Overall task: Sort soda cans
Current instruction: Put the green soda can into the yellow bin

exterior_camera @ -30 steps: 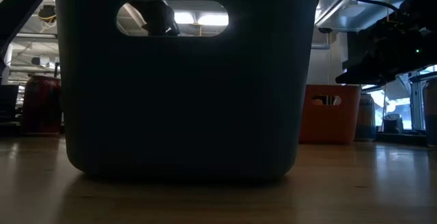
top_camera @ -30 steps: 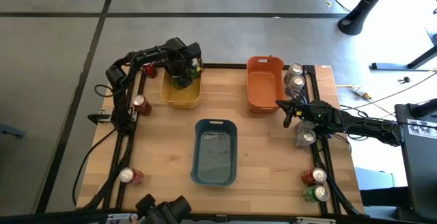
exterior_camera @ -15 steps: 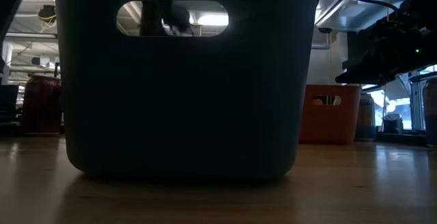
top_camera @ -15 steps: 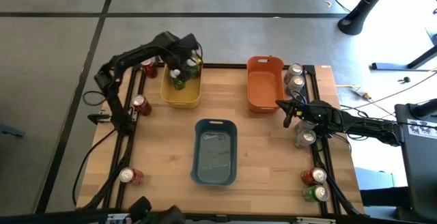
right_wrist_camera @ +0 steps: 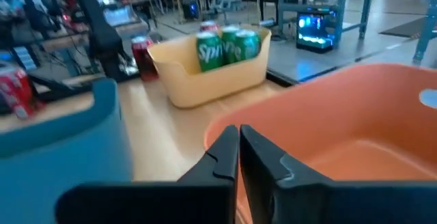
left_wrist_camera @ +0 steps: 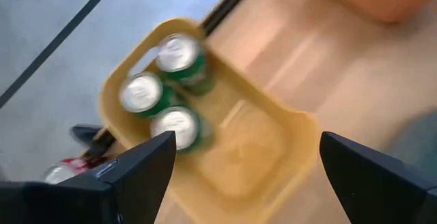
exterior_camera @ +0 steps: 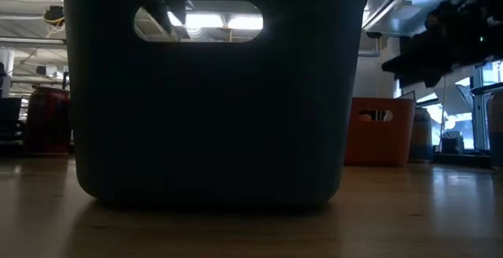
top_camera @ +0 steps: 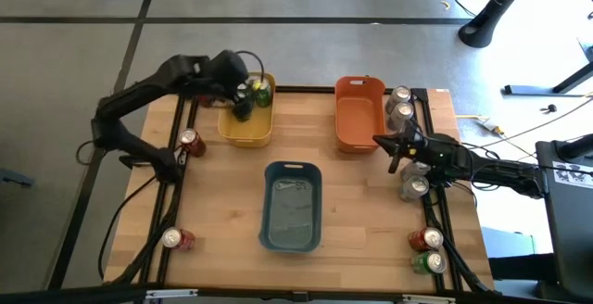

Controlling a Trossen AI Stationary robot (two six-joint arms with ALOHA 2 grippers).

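Observation:
Three green soda cans [left_wrist_camera: 176, 125] stand upright in the far end of the yellow bin [left_wrist_camera: 300, 125], also seen as green cans [top_camera: 257, 91] from above. My left gripper [left_wrist_camera: 246, 176] hovers open above that bin, its fingers wide apart, touching nothing; it is the left gripper [top_camera: 243, 100] in the high view. My right gripper [top_camera: 384, 151] is shut and empty, hanging beside the orange bin [top_camera: 359, 83]. Silver cans [top_camera: 400, 103] and one more silver can [top_camera: 413, 186] stand along the right rail. Red cans [top_camera: 191, 141] [top_camera: 176, 239] stand at the left edge.
The blue bin [top_camera: 292, 167] sits mid-table toward the near edge and fills the low view [exterior_camera: 204, 116]. A red can [top_camera: 426, 239] and a green can [top_camera: 429, 262] stand at the near right corner. Bare wood lies between the bins.
My left gripper has risen out of the yellow bin and drawn back toward the table's far left corner, leaving the green cans standing in the bin. My right gripper has lifted a little beside the orange bin.

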